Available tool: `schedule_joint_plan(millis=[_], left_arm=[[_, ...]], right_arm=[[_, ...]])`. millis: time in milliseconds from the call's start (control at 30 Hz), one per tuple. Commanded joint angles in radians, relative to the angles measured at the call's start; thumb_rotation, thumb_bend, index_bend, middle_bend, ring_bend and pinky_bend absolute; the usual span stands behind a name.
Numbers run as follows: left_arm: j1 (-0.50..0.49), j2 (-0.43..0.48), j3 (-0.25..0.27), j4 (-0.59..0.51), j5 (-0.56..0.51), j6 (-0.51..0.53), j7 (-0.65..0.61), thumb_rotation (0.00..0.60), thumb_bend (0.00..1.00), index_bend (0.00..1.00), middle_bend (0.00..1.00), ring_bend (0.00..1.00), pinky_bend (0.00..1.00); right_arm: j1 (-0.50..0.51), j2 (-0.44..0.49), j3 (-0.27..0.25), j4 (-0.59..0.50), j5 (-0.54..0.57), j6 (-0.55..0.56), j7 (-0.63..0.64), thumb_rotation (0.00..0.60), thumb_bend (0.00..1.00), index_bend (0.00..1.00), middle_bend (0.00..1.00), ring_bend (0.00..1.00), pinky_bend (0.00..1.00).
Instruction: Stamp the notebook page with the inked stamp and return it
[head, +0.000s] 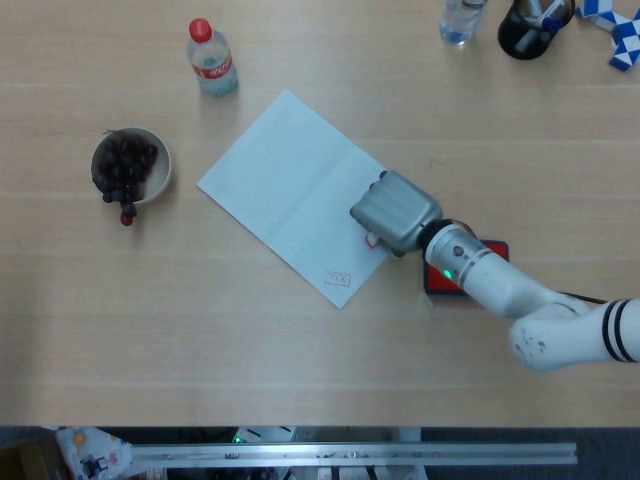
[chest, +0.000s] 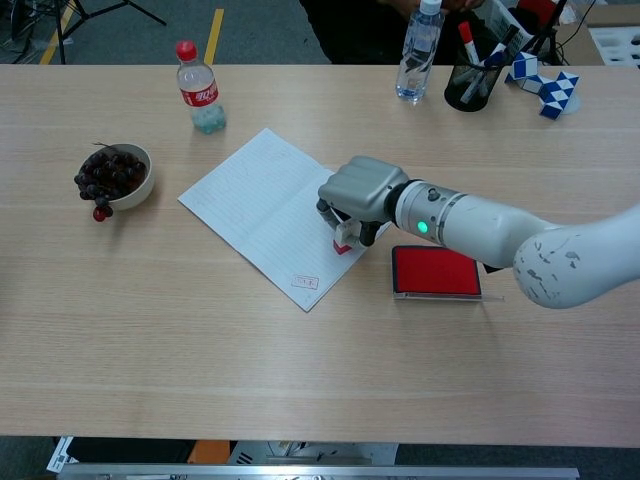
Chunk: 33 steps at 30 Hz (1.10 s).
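While the right hand (chest: 362, 196) curls its fingers (chest: 338, 219) around the small red-based block stamp (chest: 343, 243), pressing it onto the open white lined notebook page (head: 290, 190) near that page's right edge, the red rectangular ink pad (chest: 436, 271) lies just beside it toward the tabletop's right edge. The stamp looks light, rigid and short, so it is probably best held by its upper sides, pressed squarely because the thin page could slide; the left hand is out of sight

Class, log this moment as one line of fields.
right hand: holds stamp | stamp: on notebook right page | ink pad: open, right of notebook | left hand: unseen
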Motion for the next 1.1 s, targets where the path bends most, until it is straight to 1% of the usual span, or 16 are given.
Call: schedule_joint_plan(millis=[33, 667, 1100], left_arm=[[0.000, -0.001, 0.000, 0.001, -0.001, -0.001, -0.001, 0.600, 0.19, 0.26, 0.23, 0.17, 0.10], [0.003, -0.003, -0.001, 0.012, -0.007, -0.003, -0.008, 0.600, 0.19, 0.26, 0.21, 0.17, 0.10], [0.003, -0.004, -0.001, 0.014, -0.011, -0.007, -0.009, 0.600, 0.19, 0.25, 0.22, 0.17, 0.10]], right_arm=[[0.005, -0.009, -0.004, 0.010, 0.006, 0.002, -0.004, 0.600, 0.34, 0.75, 0.58, 0.48, 0.40], [0.021, -0.046, -0.020, 0.054, 0.022, 0.004, -0.012, 0.600, 0.34, 0.77, 0.59, 0.48, 0.41], [0.025, -0.055, -0.030, 0.063, 0.025, 0.005, -0.019, 0.600, 0.34, 0.77, 0.60, 0.48, 0.41]])
